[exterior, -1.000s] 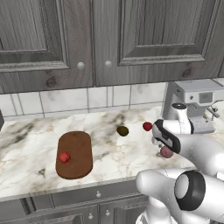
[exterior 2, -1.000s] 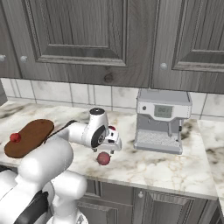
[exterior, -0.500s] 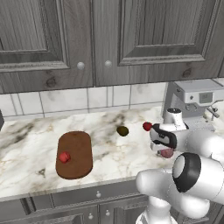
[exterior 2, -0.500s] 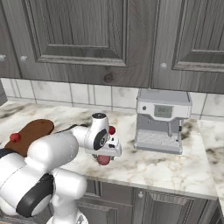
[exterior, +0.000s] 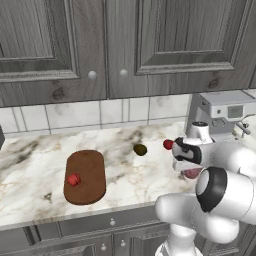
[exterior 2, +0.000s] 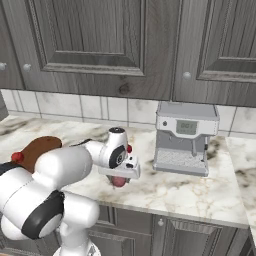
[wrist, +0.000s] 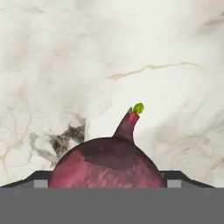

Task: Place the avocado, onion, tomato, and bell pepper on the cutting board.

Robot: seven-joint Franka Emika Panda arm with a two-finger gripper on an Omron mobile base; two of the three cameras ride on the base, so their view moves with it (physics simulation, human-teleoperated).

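The onion (wrist: 107, 164), dusty purple with a green-tipped stem, rests on the marble counter. My gripper (wrist: 107, 180) is down over it, and its fingertips (wrist: 40, 181) lie against both sides. From the base cameras the onion (exterior: 191, 173) (exterior 2: 118, 181) peeks out under the gripper (exterior: 189, 168) (exterior 2: 119, 175). The tomato (exterior: 168, 144) (exterior 2: 129, 149) sits just behind the hand. The avocado (exterior: 140, 149) lies mid-counter. The bell pepper (exterior: 74, 179) (exterior 2: 17, 156) rests on the cutting board (exterior: 87, 165) (exterior 2: 42, 146) at the left.
A coffee machine (exterior: 225, 112) (exterior 2: 186, 137) stands on the counter right of the hand, against the tiled wall. Grey cabinets hang above. The counter's front edge runs just in front of the onion.
The hand has dropped lower over the onion and the jaws have narrowed onto its sides. The arm's elbow has swung in front of the base cameras.
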